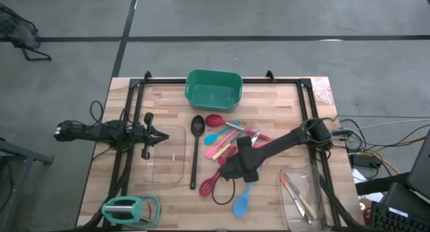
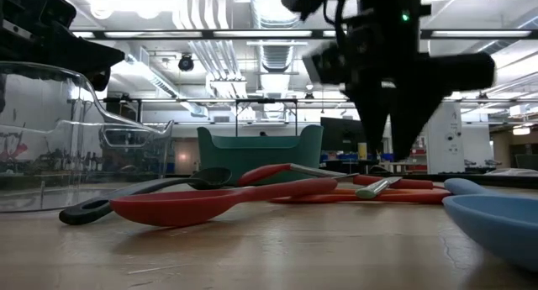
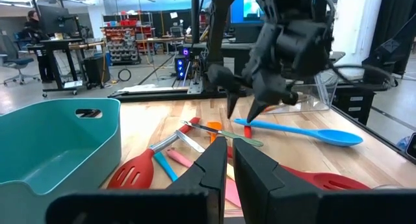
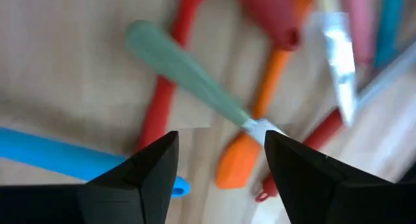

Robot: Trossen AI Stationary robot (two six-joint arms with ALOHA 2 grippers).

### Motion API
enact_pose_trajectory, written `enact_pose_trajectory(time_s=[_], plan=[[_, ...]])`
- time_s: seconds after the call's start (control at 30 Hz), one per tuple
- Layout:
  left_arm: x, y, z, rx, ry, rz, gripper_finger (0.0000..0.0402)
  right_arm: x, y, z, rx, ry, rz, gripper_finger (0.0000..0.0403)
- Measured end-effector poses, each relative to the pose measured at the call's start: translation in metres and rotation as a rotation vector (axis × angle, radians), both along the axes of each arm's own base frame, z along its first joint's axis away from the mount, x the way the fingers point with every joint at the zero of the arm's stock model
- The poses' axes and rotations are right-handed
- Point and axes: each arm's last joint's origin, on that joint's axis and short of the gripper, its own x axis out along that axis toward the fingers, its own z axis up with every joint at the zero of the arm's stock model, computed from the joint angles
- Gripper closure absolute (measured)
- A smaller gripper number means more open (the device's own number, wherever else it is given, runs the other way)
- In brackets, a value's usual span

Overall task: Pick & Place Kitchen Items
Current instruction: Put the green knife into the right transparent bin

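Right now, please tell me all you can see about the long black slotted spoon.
The long black slotted spoon lies flat on the wooden table, between the clear glass tray and the pile of coloured utensils. It looks like dark plastic, in one piece: an oval head with slots, pointing toward the green tub, and a straight slim handle. No claw touches it. Whether its head touches the red spoon beside it I cannot tell.

The table (image 1: 168, 198) is pale wood in glued strips, matt and smooth; the green tub (image 1: 213, 89) looks like matt plastic; beside it the red spoon (image 2: 210, 206) shines glossy, the blue spoon (image 3: 305, 131) too; the clear tray (image 2: 50, 139) is glass.
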Motion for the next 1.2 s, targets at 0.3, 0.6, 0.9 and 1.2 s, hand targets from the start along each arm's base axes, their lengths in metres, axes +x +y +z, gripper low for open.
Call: enact_pose_trajectory(time_s=[0.3, 0.6, 0.9, 1.2], plan=[[0.000, 0.000, 0.000, 0.000, 0.000, 0.000, 0.0369, 0.004, 0.002, -0.026, 0.000, 0.139, 0.193, 0.0199], [0.000, 0.000, 0.000, 0.000, 0.000, 0.000, 0.0369, 0.007, -0.001, -0.033, 0.008, 0.185, 0.280, 0.0224], [0.000, 0.000, 0.000, 0.000, 0.000, 0.000, 0.0369, 0.011, -0.009, -0.042, 0.017, 0.217, 0.321, 0.0232], [0.000, 0.000, 0.000, 0.000, 0.000, 0.000, 0.0369, 0.014, -0.011, -0.052, 0.017, 0.241, 0.327, 0.0236]])
